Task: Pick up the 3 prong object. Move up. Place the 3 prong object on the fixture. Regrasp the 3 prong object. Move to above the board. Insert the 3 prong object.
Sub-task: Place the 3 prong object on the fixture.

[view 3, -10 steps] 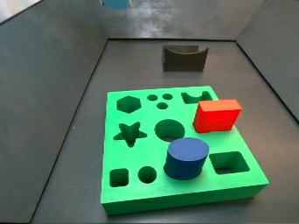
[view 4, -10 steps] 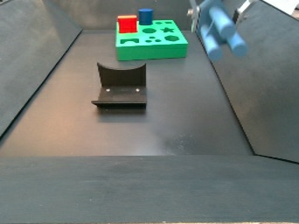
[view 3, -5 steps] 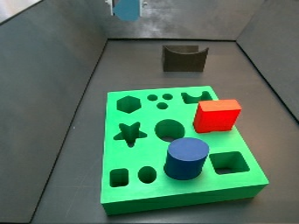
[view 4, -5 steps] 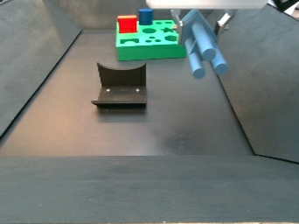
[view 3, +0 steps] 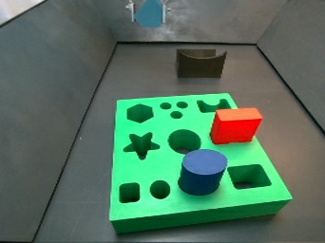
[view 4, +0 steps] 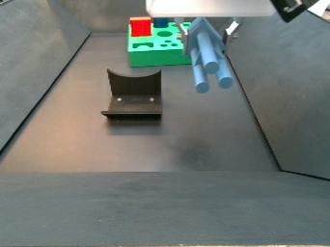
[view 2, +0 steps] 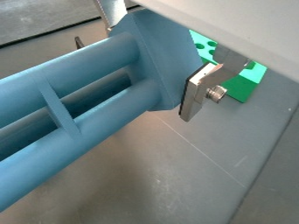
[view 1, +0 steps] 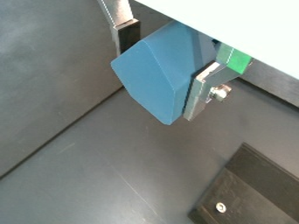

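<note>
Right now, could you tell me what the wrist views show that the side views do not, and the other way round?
Only the wrist views show up close the silver fingers clamped on the 3 prong object, the hand gripping it. Only the side views show the red cube and dark blue cylinder on the board; a side view also shows the object hanging above the floor. Both kinds share the object, the board and the fixture.
</note>
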Tool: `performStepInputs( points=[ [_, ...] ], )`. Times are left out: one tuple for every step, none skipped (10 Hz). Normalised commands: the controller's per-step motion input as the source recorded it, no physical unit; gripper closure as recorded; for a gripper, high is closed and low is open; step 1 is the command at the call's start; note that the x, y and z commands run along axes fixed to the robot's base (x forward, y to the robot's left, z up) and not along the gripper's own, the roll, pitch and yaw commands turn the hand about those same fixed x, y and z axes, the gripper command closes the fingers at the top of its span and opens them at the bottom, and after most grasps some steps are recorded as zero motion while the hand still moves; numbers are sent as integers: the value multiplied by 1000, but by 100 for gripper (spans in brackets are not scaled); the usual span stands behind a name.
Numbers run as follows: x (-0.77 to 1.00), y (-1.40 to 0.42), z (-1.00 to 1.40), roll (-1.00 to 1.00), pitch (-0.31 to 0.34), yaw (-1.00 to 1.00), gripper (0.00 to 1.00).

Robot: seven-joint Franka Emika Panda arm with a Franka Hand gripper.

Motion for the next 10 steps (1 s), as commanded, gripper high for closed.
performStepInputs(
  points=[
    [1000,-4,-83,93,119,14,100],
    [1000,-4,-70,91,121,15,100],
    [1000,-3,-62,91,125,14,100],
    [1000,-422,377,-1000,-15,-13,100],
    [1000,-426,389,-1000,-13,-12,100],
    [1000,-335,350,-1000,-4,-22,100],
    [1000,-303,304,-1000,-1,-23,100],
    [1000,-237,231,-1000,10,-25,100],
    [1000,-204,210,-1000,16,-26,100],
    [1000,-141,153,-1000,26,-31,100]
  ],
)
